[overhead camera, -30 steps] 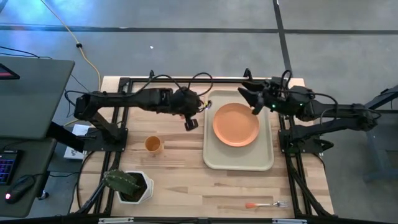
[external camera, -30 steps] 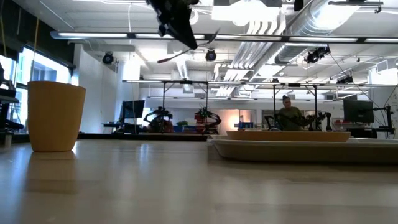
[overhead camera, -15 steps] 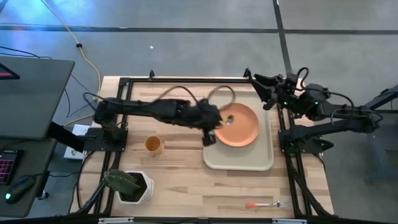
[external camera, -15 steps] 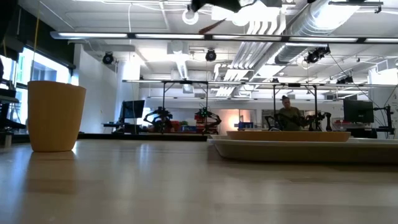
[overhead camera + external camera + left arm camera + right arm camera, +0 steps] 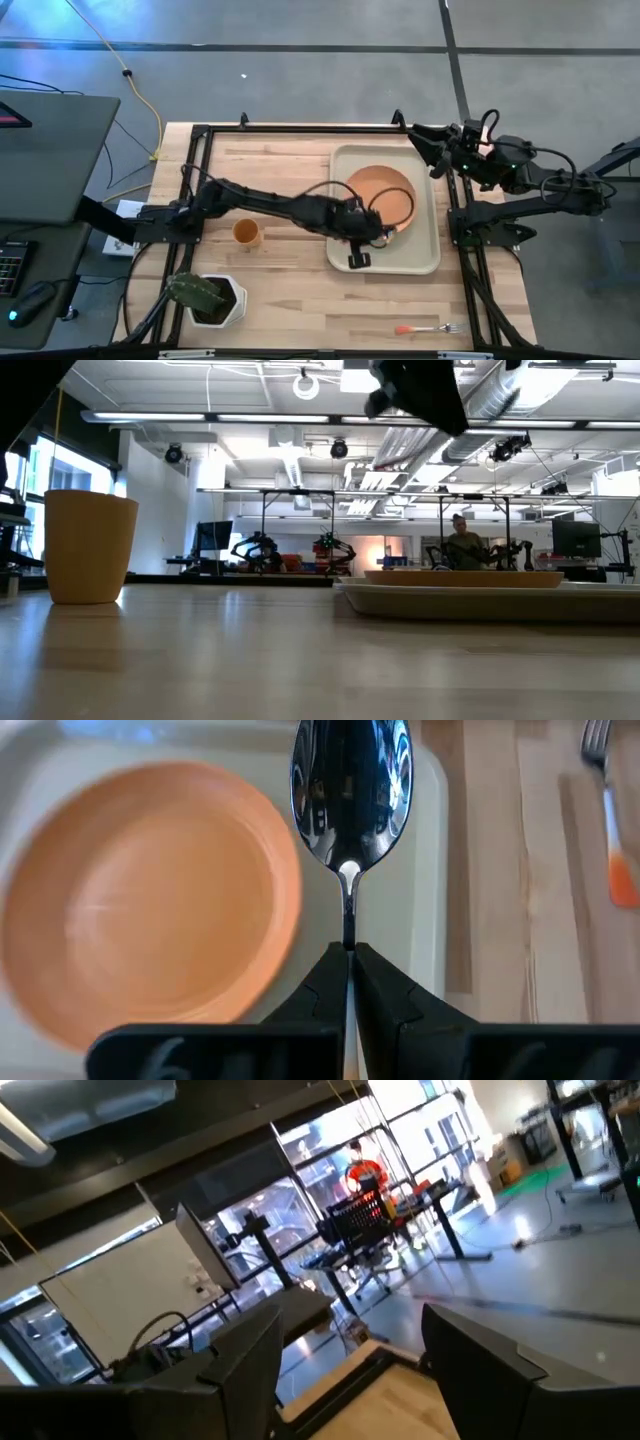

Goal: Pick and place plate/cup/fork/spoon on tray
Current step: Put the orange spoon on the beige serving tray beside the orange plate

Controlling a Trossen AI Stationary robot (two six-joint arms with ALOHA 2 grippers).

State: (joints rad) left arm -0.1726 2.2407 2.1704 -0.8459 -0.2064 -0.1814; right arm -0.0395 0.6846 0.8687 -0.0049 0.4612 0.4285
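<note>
My left gripper (image 5: 349, 952) is shut on the spoon (image 5: 350, 790) and hangs above the near part of the beige tray (image 5: 432, 250). It also shows in the high view (image 5: 380, 232) and as a dark shape at the top of the low view (image 5: 415, 385). The orange plate (image 5: 385, 190) lies flat on the tray, partly hidden by my left arm. The orange-yellow cup (image 5: 246, 232) stands upright on the table left of the tray. The fork (image 5: 430, 328) lies on the wood near the front right. My right gripper (image 5: 425, 152) is open and empty by the tray's far right corner. My left gripper pinches the spoon's thin metal neck (image 5: 348, 932), just behind the bowl, between its two fingertips. The spoon lies along the fingers, and its bowl (image 5: 350, 780) sticks out ahead of them. The spoon is lifted clear above the tray. Its handle is hidden behind the fingers.
A white square pot with a green cactus (image 5: 210, 297) stands at the table's near left corner. A laptop (image 5: 50, 150) sits beyond the left edge. The tray has bare room on the near side of the plate (image 5: 400, 920).
My left gripper has carried the spoon from the table's far middle, across the plate, toward the right and near edges, to above the tray's near part. My right gripper has drawn back a little from the plate toward the table's far right corner.
</note>
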